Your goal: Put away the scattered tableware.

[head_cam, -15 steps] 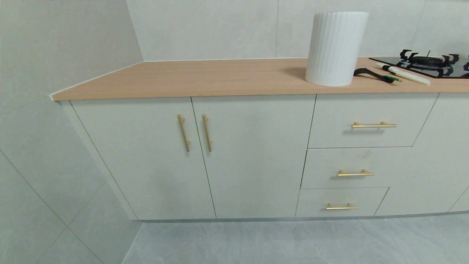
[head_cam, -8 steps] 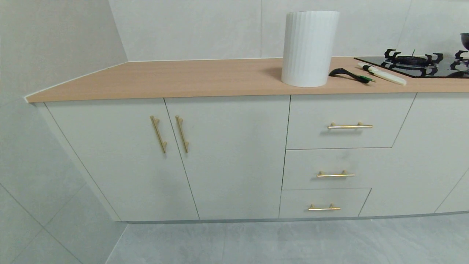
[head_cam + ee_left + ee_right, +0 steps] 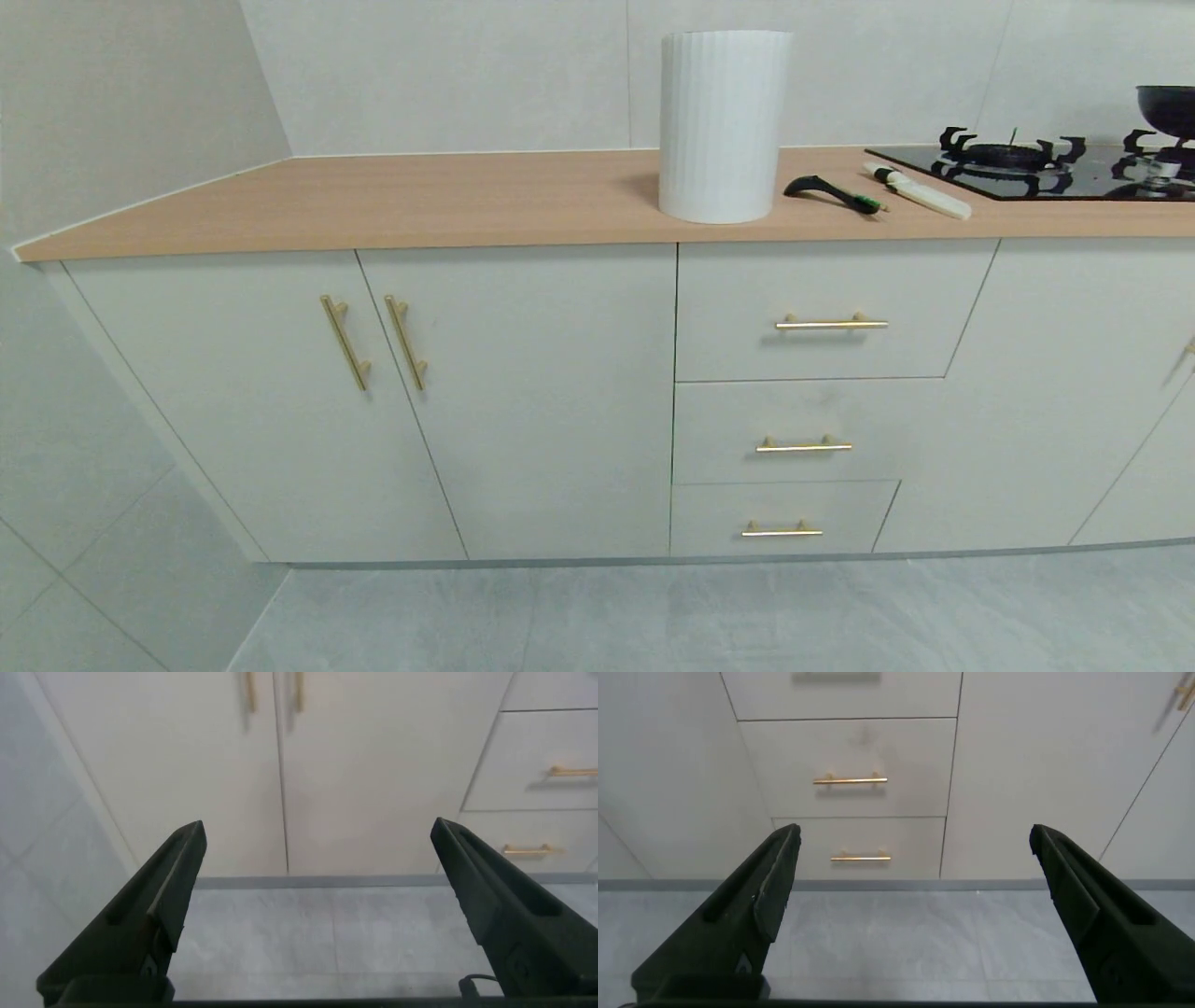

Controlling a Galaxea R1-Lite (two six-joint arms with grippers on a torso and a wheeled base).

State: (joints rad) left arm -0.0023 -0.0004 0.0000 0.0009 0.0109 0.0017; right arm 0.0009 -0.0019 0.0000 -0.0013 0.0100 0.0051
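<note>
While both claws hang low in front of the cabinet, the tableware lies up on the wooden desk [image 3: 420, 201], towards its right part. A tall white ribbed container [image 3: 721, 126] stands upright there, close to the near edge, above the seam between the cupboard doors and the drawers. Just to its right lies a black utensil [image 3: 833, 193] with a green tip, flat on the wood, and just beside that, further right, lies a pale utensil [image 3: 917, 190], set at a slant with its far end close to the left corner of the black hob [image 3: 1027, 173]. I cannot tell whether the two utensils touch. A dark pan [image 3: 1167, 107] sits on the hob at the far right. Below the desk, two cupboard doors [image 3: 373, 411] carry upright gold handles side by side, and to their right three drawers [image 3: 812, 308] are stacked, each shut and each with a level gold handle. The left claw [image 3: 317, 833] is spread wide with nothing between its dark fingers [image 3: 168, 896]; beyond it are the lower parts of the cupboard doors, the grey floor [image 3: 318, 933] and, to the right, two drawer fronts. The right claw [image 3: 914, 833] is likewise spread wide and holds nothing, facing the two lower drawers and the floor near the foot of the cabinet.
</note>
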